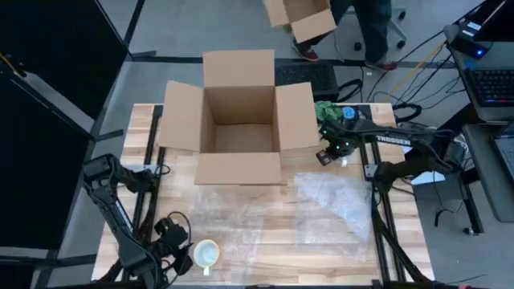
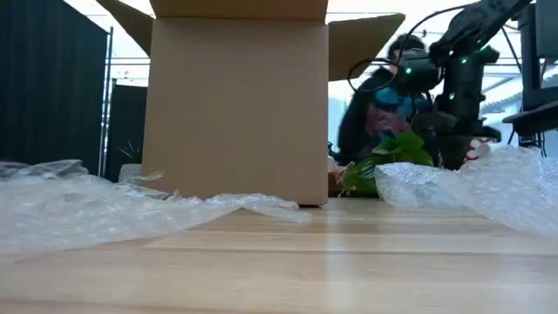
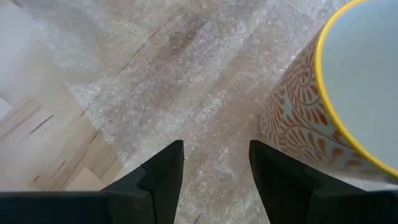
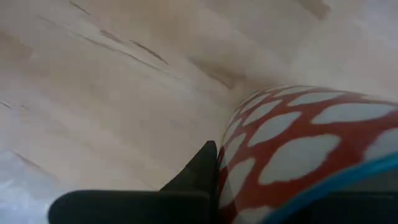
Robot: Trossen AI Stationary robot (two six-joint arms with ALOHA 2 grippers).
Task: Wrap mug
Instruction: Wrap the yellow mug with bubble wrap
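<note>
A mug (image 1: 206, 254) with a yellow rim and an orange leaf pattern (image 3: 298, 130) stands upright on a flat bubble wrap sheet (image 1: 225, 217) near the table's front left. My left gripper (image 3: 214, 168) is open just left of it, with only wrap between its fingers; the mug stands outside one finger. My right gripper (image 1: 328, 152) is beside the box's right flap, shut on a red mug with white spots and a blue rim (image 4: 292, 143). My left gripper: I cannot tell whether the outer side of one finger (image 3: 277, 177) touches the yellow-rimmed mug's wall (image 3: 283, 134). My right gripper has the red mug's outer wall (image 4: 249, 149) against one finger (image 4: 199, 171); the mug itself hides the other finger. The mug looks held above the tabletop.
An open cardboard box (image 1: 239, 120) fills the far middle of the table. A crumpled bubble wrap piece (image 1: 337, 199) lies right of centre. A green leafy thing (image 1: 325, 109) sits by the box's right flap. Bare wood lies in front of the box (image 1: 305, 249).
</note>
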